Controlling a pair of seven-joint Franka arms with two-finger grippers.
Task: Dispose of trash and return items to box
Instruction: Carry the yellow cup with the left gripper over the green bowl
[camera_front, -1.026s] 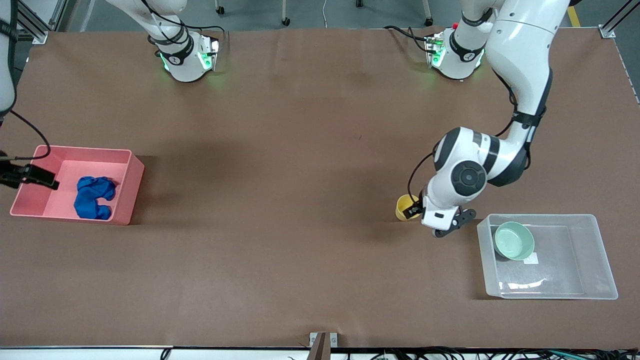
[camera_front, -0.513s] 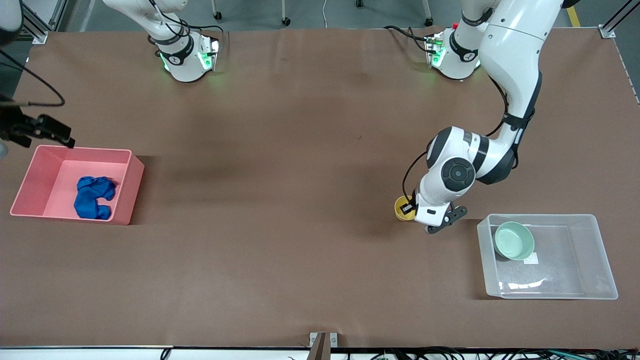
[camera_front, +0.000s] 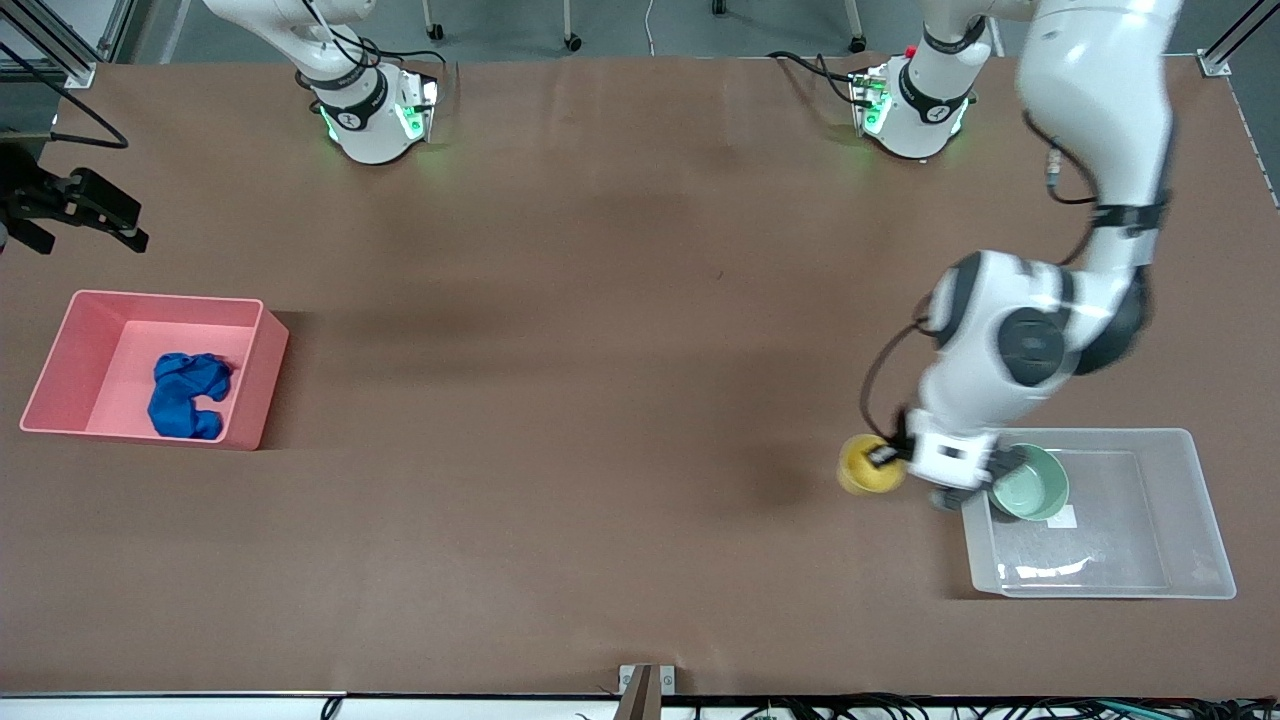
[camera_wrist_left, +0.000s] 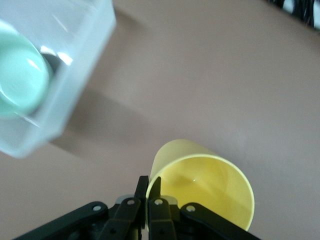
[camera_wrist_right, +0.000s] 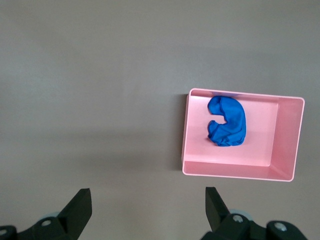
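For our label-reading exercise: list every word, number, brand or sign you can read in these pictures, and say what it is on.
No readable text anywhere.
White sticker on the box bottom: no print can be made out.
Cup, bowl, cloth, pink bin: no marks show.
Round marks on the arm bases: too small to read.

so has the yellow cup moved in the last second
Yes. The yellow cup, shut in the left gripper, is now lifted off the table and closer to the clear box, just short of its rim beside the green bowl.
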